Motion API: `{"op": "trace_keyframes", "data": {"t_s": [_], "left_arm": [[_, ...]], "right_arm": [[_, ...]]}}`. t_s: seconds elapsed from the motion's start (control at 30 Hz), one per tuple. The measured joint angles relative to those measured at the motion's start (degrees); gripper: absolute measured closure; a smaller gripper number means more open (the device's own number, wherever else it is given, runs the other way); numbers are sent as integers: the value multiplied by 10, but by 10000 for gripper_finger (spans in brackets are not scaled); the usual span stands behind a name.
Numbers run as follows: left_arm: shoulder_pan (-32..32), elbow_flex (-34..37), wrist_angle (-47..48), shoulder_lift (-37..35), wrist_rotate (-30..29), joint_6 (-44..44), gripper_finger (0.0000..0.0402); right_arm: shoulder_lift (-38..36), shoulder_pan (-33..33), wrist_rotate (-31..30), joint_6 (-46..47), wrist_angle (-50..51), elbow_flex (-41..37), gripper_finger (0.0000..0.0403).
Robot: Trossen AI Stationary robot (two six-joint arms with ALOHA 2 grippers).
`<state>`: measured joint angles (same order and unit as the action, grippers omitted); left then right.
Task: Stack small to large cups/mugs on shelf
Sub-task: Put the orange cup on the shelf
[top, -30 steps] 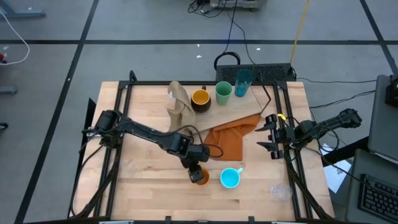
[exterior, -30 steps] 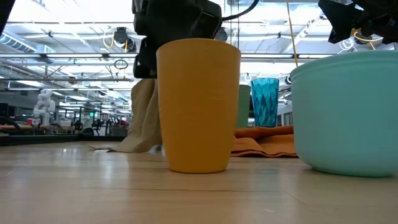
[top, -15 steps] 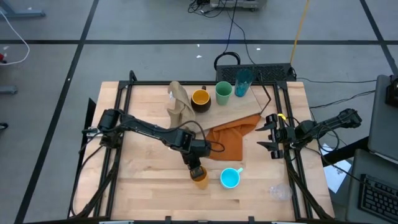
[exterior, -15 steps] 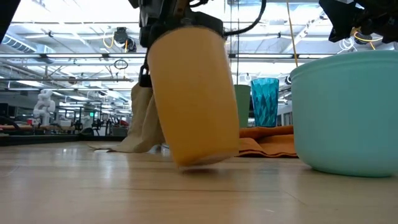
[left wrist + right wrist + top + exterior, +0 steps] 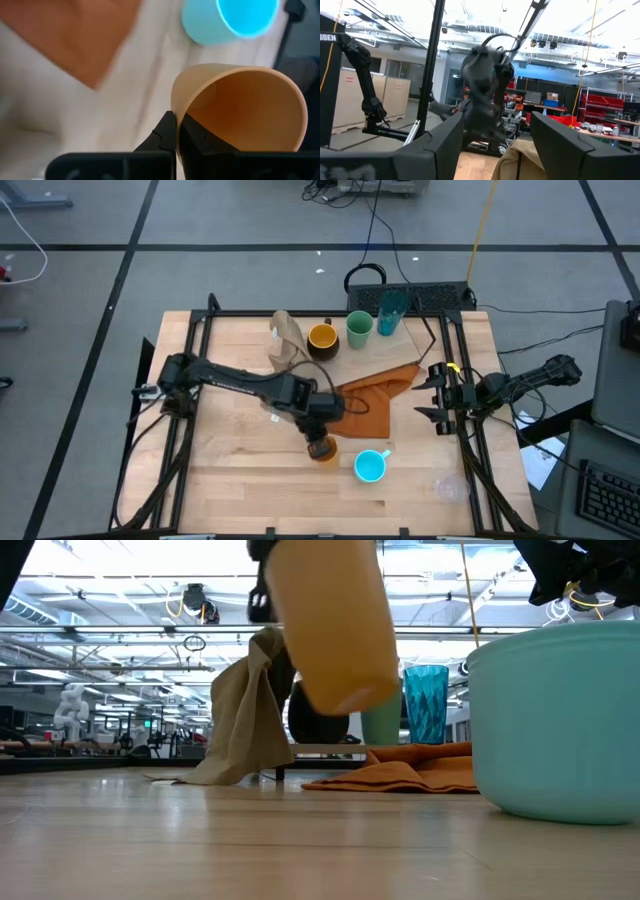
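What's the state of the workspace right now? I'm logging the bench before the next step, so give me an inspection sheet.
Surface: wooden table, shelf at the back.
Job's things: orange cup lifted off the table; cyan mug in front; yellow mug, green cup, teal tumbler on the shelf; clear glass at the front right.
Clutter: orange cloth, tan cloth.
Grippers: left claw pinches the orange cup's rim; right claw waits open at the right edge.
Cables: black cable on the floor behind.
Surroundings: large workshop with a grey floor, shelving and other robot arms.

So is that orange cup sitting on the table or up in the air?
Up in the air, tilted. The low view shows the orange cup clear of the table, its rim pinched by the left fingers.
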<state>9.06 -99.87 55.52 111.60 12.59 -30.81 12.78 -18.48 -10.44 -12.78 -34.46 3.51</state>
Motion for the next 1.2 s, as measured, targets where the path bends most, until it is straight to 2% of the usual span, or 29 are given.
{"op": "trace_keyframes", "data": {"t_s": [0.2,0.37,0.7,0.9,1.2], "left_arm": [[-30,-97,93,0,-80,51,400],[-77,-144,137,0,-112,82,400],[-174,-161,117,0,-121,161,401],[-216,-161,81,5,-84,215,401],[-228,-161,88,15,-83,258,401]], "right_arm": [[0,0,0,0,0,0,183],[0,0,0,0,0,0,183],[0,0,0,-1,0,0,183],[0,0,0,-6,0,0,183],[0,0,0,-5,0,0,183]]}}
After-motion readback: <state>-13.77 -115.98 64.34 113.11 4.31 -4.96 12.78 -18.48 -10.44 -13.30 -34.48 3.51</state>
